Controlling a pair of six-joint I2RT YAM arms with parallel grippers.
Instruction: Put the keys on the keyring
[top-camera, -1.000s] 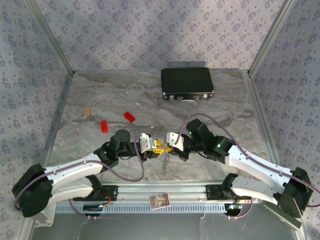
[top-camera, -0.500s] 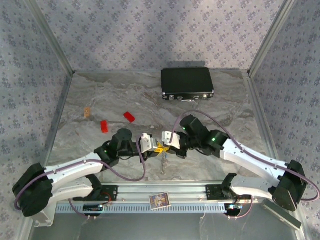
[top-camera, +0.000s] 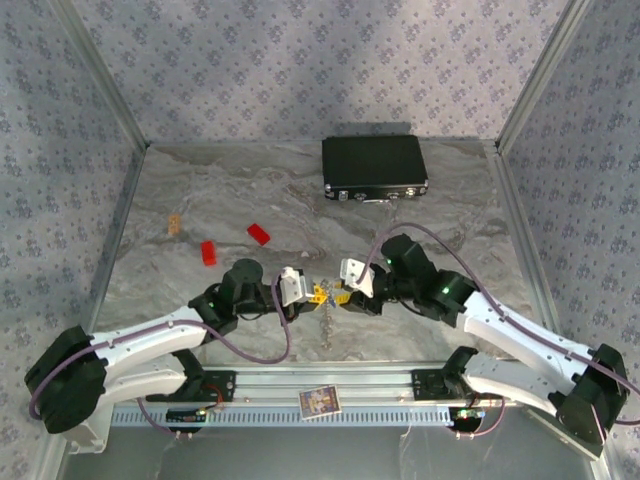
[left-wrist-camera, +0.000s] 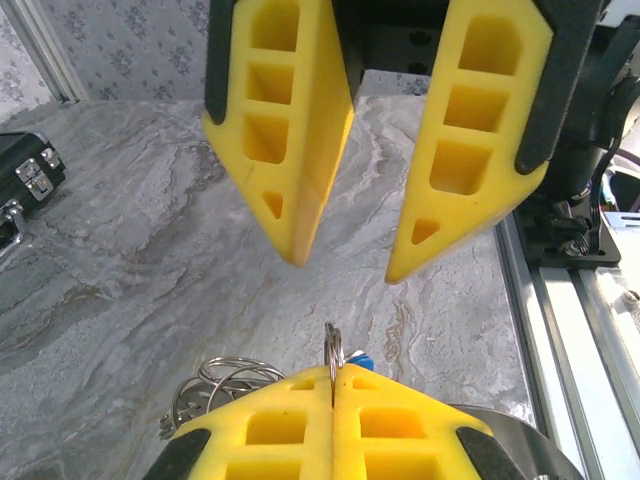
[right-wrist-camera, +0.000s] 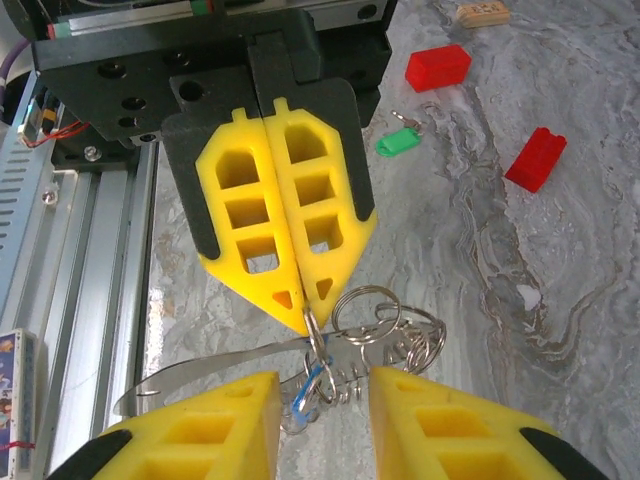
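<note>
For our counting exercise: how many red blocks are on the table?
2. The left red block and the right red block lie apart on the table, left of centre; others may hide.

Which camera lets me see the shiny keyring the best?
The right wrist view: the keyring shows its loops clearly, pinched by the shut left tool. The left wrist view shows one edge-on ring and some loops; the top view, just a tiny silvery streak.

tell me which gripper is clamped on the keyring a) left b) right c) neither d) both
a: the left gripper has its jaws shut on the keyring, while the right gripper has its jaws apart.
</note>
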